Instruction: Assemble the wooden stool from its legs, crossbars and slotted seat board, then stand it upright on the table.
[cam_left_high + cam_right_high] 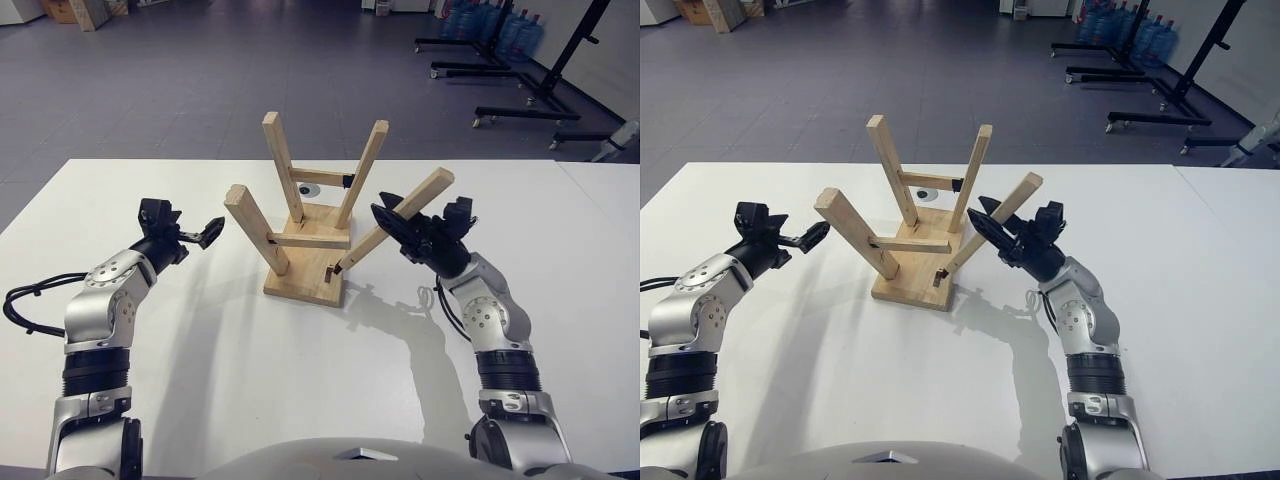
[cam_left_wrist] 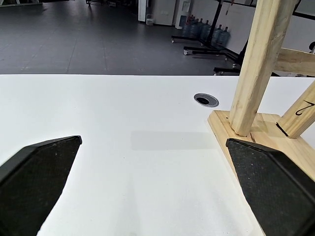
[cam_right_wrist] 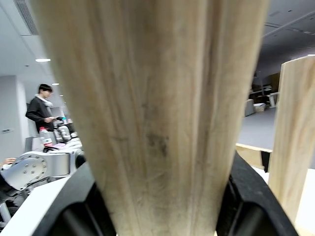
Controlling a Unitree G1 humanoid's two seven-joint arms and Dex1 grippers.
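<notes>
White table (image 1: 250, 400) is lying under our two arms; we are holding the left gripper (image 1: 188, 224) with its fingers (image 2: 275, 187) spread wide and nothing between them, just beside the left near leg (image 1: 256, 230) of the stool (image 1: 318, 216), a small gap showing between them; we are clamping the right gripper (image 1: 392, 222) around the right near leg (image 1: 425, 192), its black fingers (image 3: 246, 206) pressing on both sides of the wood.

Between our grippers the pale wooden stool is sitting upside down near the table's middle; its seat board (image 1: 303, 287) is lying flat on the table and all four legs are pointing up and splaying outward; one crossbar (image 1: 312, 240) is running across from the left near leg, and a second crossbar (image 1: 320, 178) is bridging the two far legs (image 1: 283, 165).

Just behind the seat board a round grommet hole (image 2: 205, 100) is showing in the table; beyond the far edge grey floor (image 1: 200, 80) is running back to black wheeled stands (image 1: 520, 95) and blue water bottles (image 1: 500, 25).
</notes>
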